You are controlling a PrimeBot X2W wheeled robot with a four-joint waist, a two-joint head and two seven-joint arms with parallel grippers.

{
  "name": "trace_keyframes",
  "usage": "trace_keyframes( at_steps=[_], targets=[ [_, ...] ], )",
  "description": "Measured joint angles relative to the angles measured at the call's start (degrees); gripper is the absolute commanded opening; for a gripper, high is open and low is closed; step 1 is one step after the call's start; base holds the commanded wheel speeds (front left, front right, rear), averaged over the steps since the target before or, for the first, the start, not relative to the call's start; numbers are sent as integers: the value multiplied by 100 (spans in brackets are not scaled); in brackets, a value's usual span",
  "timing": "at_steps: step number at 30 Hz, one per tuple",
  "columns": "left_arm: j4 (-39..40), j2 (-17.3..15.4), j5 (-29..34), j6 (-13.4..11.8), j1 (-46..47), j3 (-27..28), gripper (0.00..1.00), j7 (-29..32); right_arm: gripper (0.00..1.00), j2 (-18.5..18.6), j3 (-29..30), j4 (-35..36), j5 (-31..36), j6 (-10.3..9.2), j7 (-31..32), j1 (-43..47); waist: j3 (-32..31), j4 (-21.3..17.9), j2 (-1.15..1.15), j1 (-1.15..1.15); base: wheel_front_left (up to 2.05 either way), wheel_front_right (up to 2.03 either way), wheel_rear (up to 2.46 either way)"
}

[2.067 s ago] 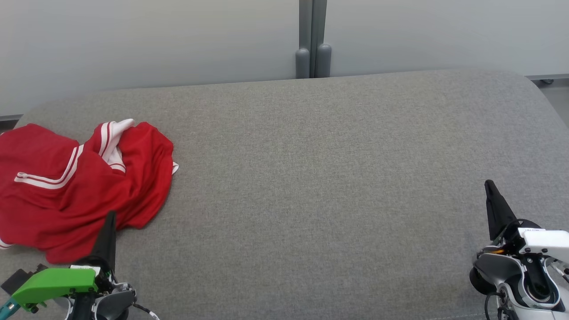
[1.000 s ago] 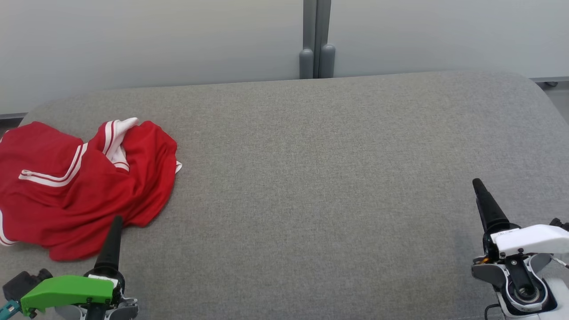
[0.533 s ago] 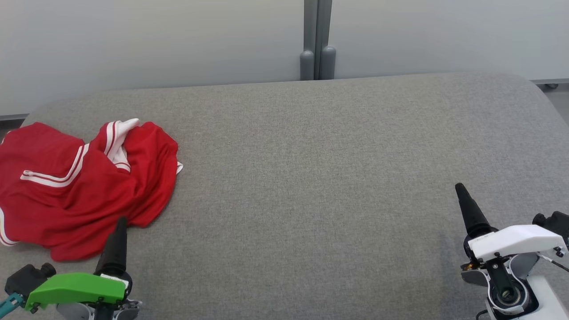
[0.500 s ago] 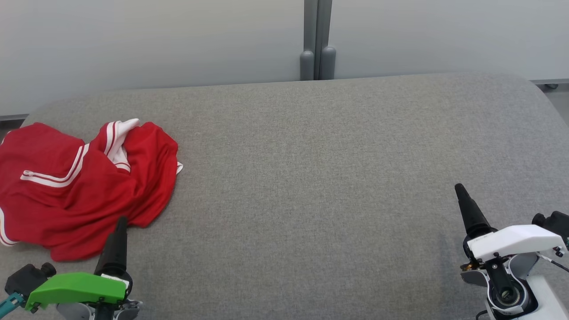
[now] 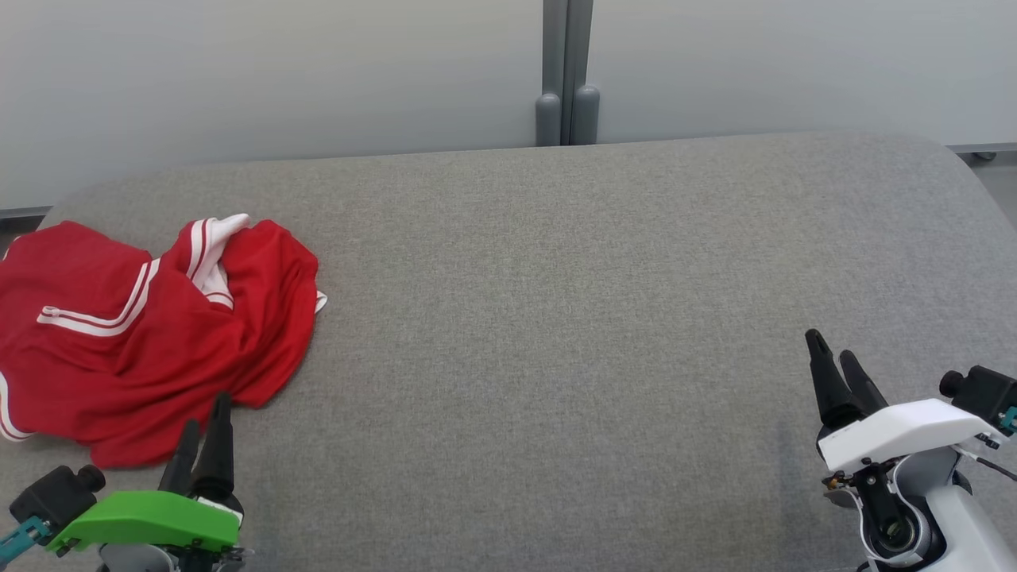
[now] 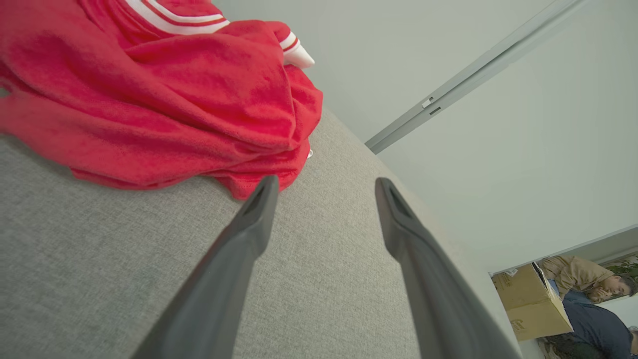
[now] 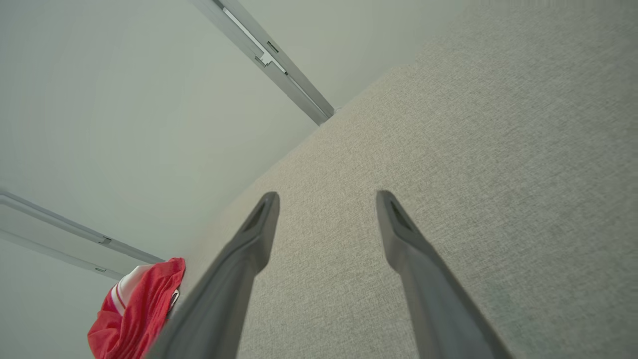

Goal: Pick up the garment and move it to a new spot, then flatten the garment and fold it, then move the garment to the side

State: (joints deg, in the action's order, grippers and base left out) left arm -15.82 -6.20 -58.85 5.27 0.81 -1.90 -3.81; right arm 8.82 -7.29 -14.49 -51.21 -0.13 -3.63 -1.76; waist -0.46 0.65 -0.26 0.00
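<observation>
Garment [image 5: 151, 342] at the left end of the tabletop [image 5: 556, 318], one tool at each near corner.
The left tool [image 5: 206, 411] sits at the near left, its tips just before the garment's near hem. The right tool [image 5: 829, 345] sits over the near right of the tabletop, well apart from the garment. A wall [image 5: 318, 71] stands behind the tabletop's far edge.

Crumpled red garment [image 5: 135, 349] lies near the left claw [image 5: 206, 411]

The grey upholstery [image 5: 556, 318] and red garment [image 5: 143, 349] are overlooked from the head and skimmed low from both wrists.
</observation>
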Motion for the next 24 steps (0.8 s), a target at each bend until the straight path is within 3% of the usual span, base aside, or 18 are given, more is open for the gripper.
trace_keyframes(
  at_steps=[19, 24],
  targets=[
    [11, -66, 1405, -4, -111, -45, 100, -355, 100, 198, -331, 70, 1421, -234, -366, 15, -15, -15, 0, 0, 0, 0, 0],
    [10, -77, 1762, 0, -124, -53, 100, -442, 100, 220, -460, 91, 1701, -196, -460, 24, -21, -16, 0, 0, 0, 0, 0]
  ],
)
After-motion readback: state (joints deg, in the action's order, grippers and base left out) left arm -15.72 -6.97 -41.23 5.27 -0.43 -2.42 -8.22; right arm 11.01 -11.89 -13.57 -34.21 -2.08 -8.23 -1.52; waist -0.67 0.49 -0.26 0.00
